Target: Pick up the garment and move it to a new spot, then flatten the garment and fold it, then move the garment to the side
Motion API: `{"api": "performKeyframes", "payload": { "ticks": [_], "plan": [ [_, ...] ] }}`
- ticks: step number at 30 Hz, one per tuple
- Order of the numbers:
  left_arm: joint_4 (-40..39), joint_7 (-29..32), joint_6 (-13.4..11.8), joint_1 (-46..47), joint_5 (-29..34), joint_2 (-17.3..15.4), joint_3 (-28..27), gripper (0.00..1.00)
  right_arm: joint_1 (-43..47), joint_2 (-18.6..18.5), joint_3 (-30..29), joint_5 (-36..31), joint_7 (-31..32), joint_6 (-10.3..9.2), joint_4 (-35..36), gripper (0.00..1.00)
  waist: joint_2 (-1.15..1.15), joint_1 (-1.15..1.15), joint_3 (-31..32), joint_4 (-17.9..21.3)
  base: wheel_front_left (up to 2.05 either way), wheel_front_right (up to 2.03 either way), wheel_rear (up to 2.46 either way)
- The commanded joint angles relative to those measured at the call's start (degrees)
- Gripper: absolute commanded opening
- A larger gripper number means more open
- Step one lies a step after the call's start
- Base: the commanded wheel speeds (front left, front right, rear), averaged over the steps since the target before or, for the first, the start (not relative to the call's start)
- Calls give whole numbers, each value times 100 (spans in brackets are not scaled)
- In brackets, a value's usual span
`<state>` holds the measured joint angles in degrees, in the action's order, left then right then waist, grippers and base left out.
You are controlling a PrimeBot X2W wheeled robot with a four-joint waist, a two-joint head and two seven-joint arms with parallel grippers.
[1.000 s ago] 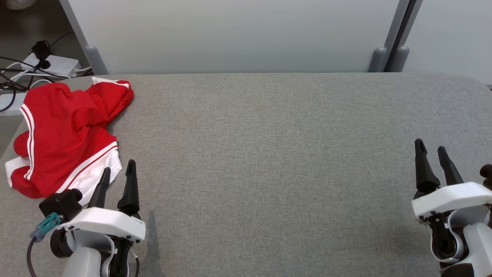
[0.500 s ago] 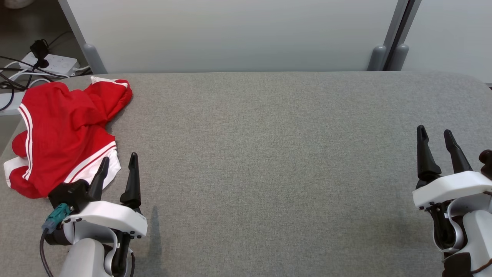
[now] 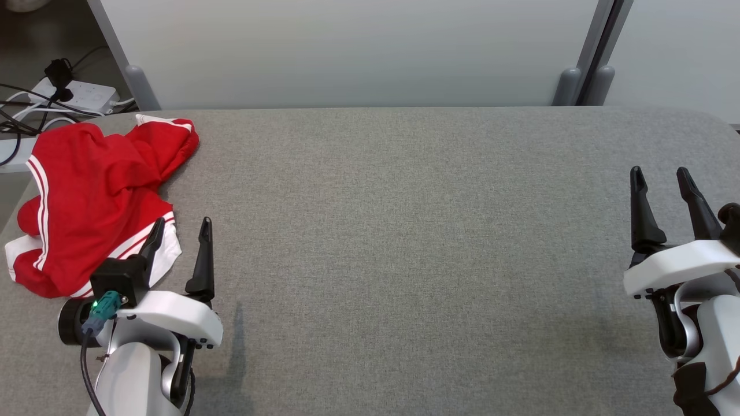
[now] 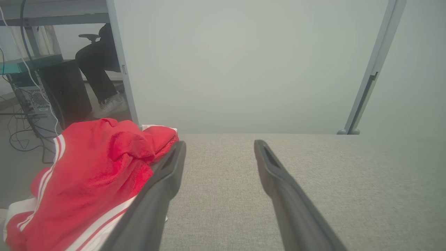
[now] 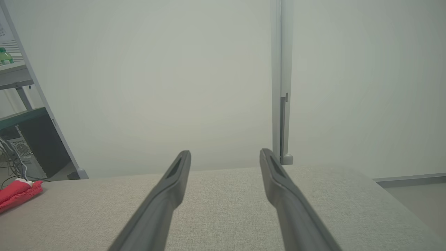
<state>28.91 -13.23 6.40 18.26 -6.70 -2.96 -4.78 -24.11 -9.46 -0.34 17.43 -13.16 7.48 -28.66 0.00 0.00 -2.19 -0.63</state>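
Tabletop: grey woven cloth under both arms, running away to a rounded far edge.
Left gripper: at the near left, jaws spread wide with nothing between them. Its outer finger crosses the garment's white hem in the head view; whether they touch cannot be told.
Right gripper: at the near right, jaws spread wide and empty over bare cloth, well apart from the garment.
Garment: red with white stripes and a white hem, crumpled in a heap on the tabletop's far left corner, reaching its left edge.
Power strip: white, with dark cables, on the floor beyond the garment.
Partition: pale panels on grey posts just behind the far edge.
Person: dark-trousered legs, seated, beyond the partition in the left wrist view.
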Motion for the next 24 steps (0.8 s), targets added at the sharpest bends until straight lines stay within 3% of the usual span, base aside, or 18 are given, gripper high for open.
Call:
{"api": "performKeyframes", "payload": {
  "ticks": [1,5,18,24],
  "plan": [
    [-88,-109,-59,376,226,-149,-173,100,-237,-99,93,-205,-117,1,93,100,0,0,1,2,0,0,0],
    [-37,-177,-71,426,504,-146,-179,100,-302,-127,139,-462,-184,1,-22,100,0,0,-3,6,0,0,0],
    [-87,-177,-154,399,482,-130,-290,100,-349,-140,251,-384,-184,1,-302,100,0,0,-42,-16,0,0,0],
    [-116,-177,-194,345,457,-106,-351,100,-313,-102,407,-335,-184,1,-247,100,0,0,-13,-293,0,0,0]
  ]
}}
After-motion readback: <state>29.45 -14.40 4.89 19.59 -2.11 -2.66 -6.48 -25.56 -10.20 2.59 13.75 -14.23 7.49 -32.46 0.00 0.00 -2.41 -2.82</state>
